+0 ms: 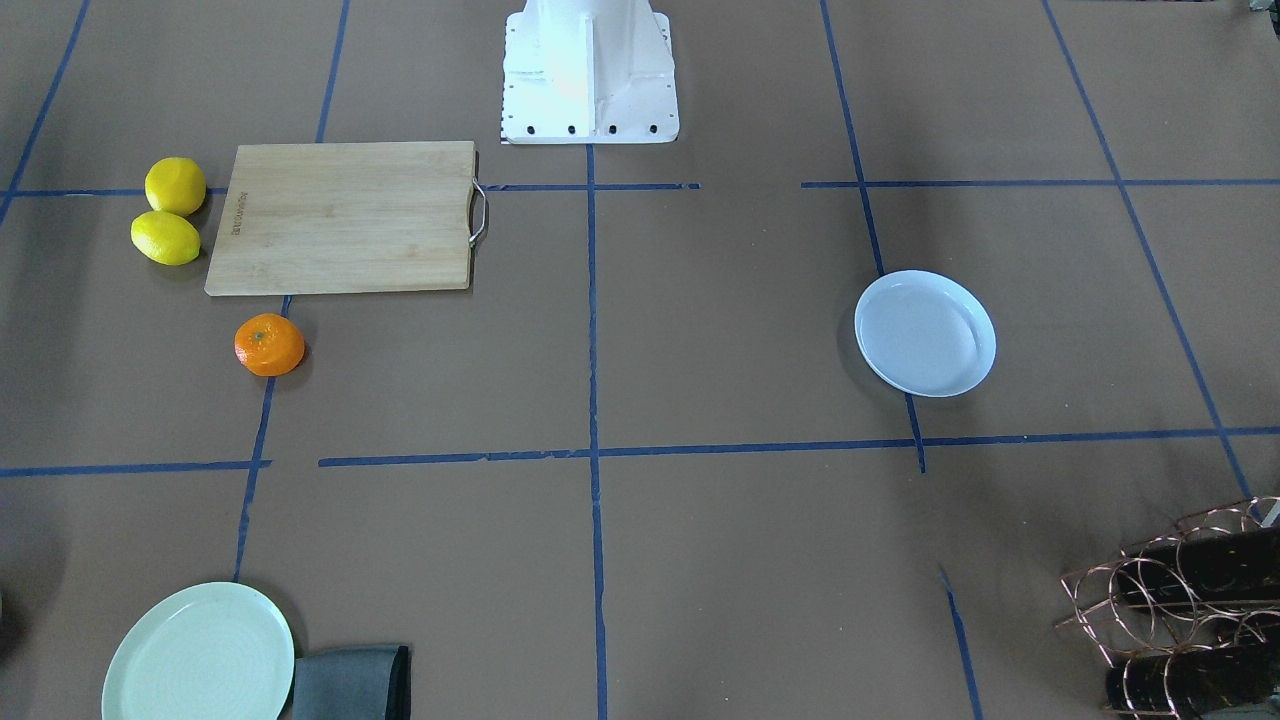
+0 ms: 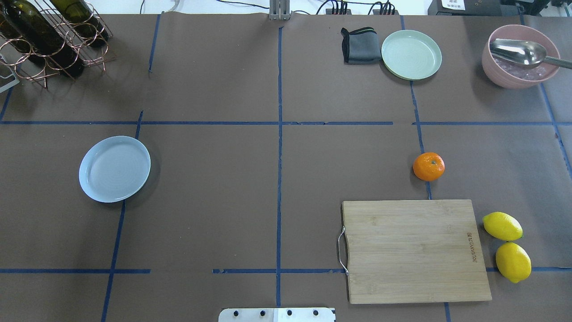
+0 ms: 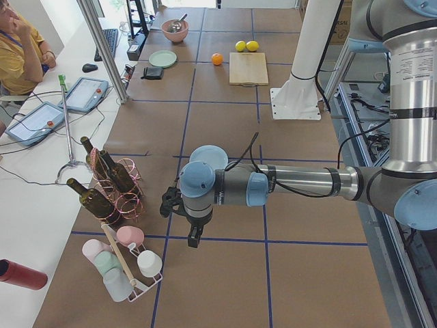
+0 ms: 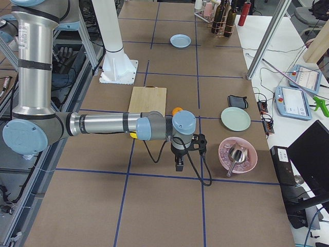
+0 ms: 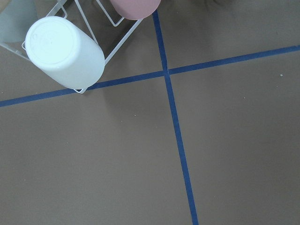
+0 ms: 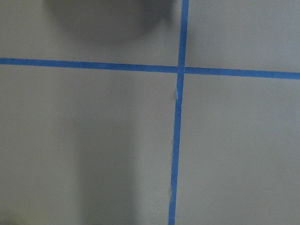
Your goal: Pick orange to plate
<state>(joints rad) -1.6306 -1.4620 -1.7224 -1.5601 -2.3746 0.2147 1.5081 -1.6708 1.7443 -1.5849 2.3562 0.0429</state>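
The orange [image 1: 269,345] [image 2: 428,166] lies on the brown table just beyond the cutting board's far corner, alone. The pale bluish-white plate [image 1: 925,333] [image 2: 115,168] sits empty on the opposite half of the table. Neither gripper appears in the overhead or front views. My left gripper [image 3: 194,236] shows only in the exterior left view, hanging over the table's end near the bottle rack, past the plate [image 3: 205,154]. My right gripper [image 4: 178,164] shows only in the exterior right view, hanging beyond the orange [image 4: 177,110] toward the pink bowl. I cannot tell whether either is open or shut.
A wooden cutting board [image 2: 415,250] lies near the base, with two lemons [image 2: 507,246] beside it. A pale green plate [image 2: 411,54], a grey cloth [image 2: 361,44] and a pink bowl with a spoon [image 2: 520,56] line the far edge. A wire bottle rack [image 2: 49,38] stands far left.
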